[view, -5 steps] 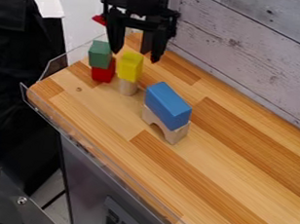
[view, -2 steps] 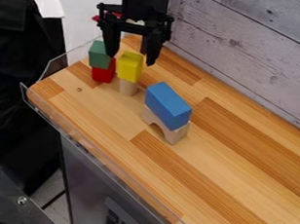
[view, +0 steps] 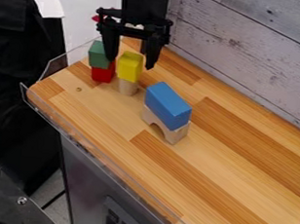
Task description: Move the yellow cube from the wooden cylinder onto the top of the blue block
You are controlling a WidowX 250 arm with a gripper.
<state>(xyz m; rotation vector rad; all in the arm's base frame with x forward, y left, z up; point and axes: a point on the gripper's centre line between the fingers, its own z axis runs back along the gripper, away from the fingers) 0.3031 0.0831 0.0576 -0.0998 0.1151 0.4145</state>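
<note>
Claw [view: 130, 62] shifted leftward in view and lowered, still open, empty; yellow block [view: 130, 67] better framed, left ungrasped.

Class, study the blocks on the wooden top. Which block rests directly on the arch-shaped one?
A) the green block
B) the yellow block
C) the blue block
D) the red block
C: the blue block lies on top of the arch-shaped block, whose curved opening shows beneath it.
</note>
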